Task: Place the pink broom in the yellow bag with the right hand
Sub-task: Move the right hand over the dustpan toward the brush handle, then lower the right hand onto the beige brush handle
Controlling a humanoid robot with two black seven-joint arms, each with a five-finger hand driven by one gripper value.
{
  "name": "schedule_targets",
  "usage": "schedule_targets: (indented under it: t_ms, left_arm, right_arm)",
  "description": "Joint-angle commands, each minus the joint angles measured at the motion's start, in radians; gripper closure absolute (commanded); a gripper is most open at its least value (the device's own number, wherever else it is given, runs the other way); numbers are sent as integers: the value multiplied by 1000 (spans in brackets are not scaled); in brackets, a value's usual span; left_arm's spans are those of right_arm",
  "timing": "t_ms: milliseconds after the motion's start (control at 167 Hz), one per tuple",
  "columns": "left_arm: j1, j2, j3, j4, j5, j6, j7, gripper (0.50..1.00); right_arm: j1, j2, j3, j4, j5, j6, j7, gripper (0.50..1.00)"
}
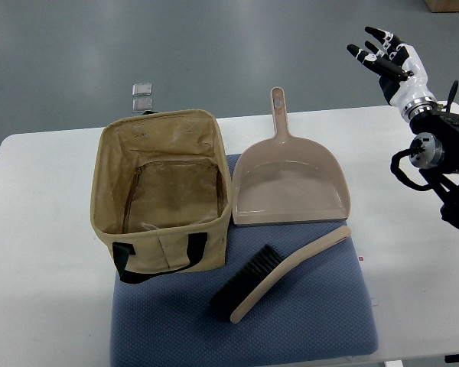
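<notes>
Fingers (376,47) of the right hand (390,61) spread wide and holding nothing, raised at the far right, beyond the far edge of the white table (38,229). Arm entering from the right edge, black cabling visible at the wrist. No left hand in view.

Top view, looking steeply down. Pink broom (279,271) lying flat on a blue mat (321,321) in the near middle, well apart from the hand and nearer than it. Broom angled: dark bristles at the near left end, slim handle running up to the far right. Dustpan (291,183) of the same pink tone just beyond the broom, handle pointing far. Yellow bag (161,199) standing open-mouthed to the left of the dustpan, black straps hanging on its near side, interior apparently empty. Two small clear squares (142,95) on the floor past the table.

Judged as the reach stage, grasp not yet begun. Best done by lowering toward the bare handle end, clear of the bristles and dustpan rim, closing around the shaft, then lifting high enough to clear the bag's soft wall before lowering inside.
</notes>
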Motion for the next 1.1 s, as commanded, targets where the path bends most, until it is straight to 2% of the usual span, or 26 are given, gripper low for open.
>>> schedule_targets:
  t_ms: [0,173,341,454,597,723,824,908,1093]
  left_arm:
    - [1,0,0,0,0,0,0,500]
    - [1,0,0,0,0,0,0,500]
    - [-1,0,0,0,2,0,0,500]
    - [1,0,0,0,0,0,0,500]
    - [-1,0,0,0,0,0,0,500]
    - [1,0,0,0,0,0,0,500]
    - [1,0,2,0,1,0,0,500]
    - [1,0,2,0,0,0,0,500]
    - [1,0,0,0,0,0,0,500]
  right_arm:
    - [50,-55,-131,9,-49,-1,3,570]
    - [145,-149,-340,56,-161,4,9,570]
    - [233,-263,-510,213,-408,33,8,570]
    - [269,-325,-558,297,-587,108,8,570]
    - [299,-402,-559,415,-823,246,11,570]
    - [308,-448,-562,513,-926,356,42,570]
    - [299,-460,-578,581,-1016,413,43,570]
    - [297,-468,-633,604,-1041,421,40,570]
    - [292,-479,-722,641,-1046,387,37,570]
